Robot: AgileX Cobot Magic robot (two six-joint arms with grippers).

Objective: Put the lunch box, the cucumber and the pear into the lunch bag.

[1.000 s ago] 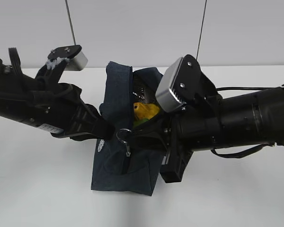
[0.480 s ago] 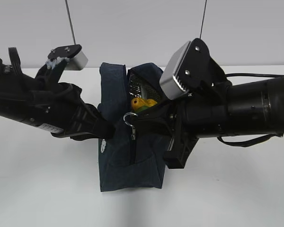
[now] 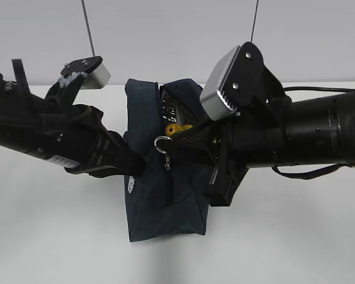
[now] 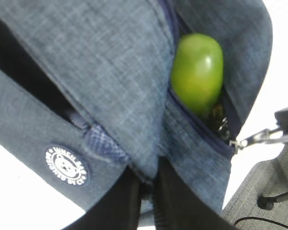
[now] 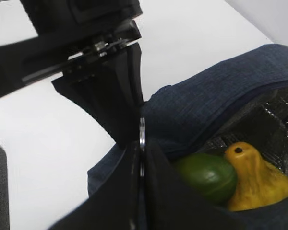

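The dark navy lunch bag (image 3: pixel 165 207) stands mid-table with its top partly open. Inside the opening, the yellow-orange pear (image 5: pixel 252 177) lies beside the green cucumber (image 5: pixel 206 175); the cucumber also shows in the left wrist view (image 4: pixel 198 72), and a bit of pear shows in the exterior view (image 3: pixel 176 129). My left gripper (image 4: pixel 146 182) is shut on a fold of the bag's fabric at its left side (image 3: pixel 133 165). My right gripper (image 5: pixel 141 143) is shut on the metal ring pull (image 3: pixel 162 142) of the zipper. The lunch box is hidden.
Silver foil lining (image 5: pixel 273 120) shows inside the bag's far side. A round white bear badge (image 4: pixel 66 165) sits on the bag's side. White table (image 3: pixel 59 236) lies around the bag. Two thin cables hang at the back.
My right gripper has drawn the ring pull up and back along the zipper. The opening has narrowed, less of the pear shows, and the bag stands more upright. The left arm has held still.
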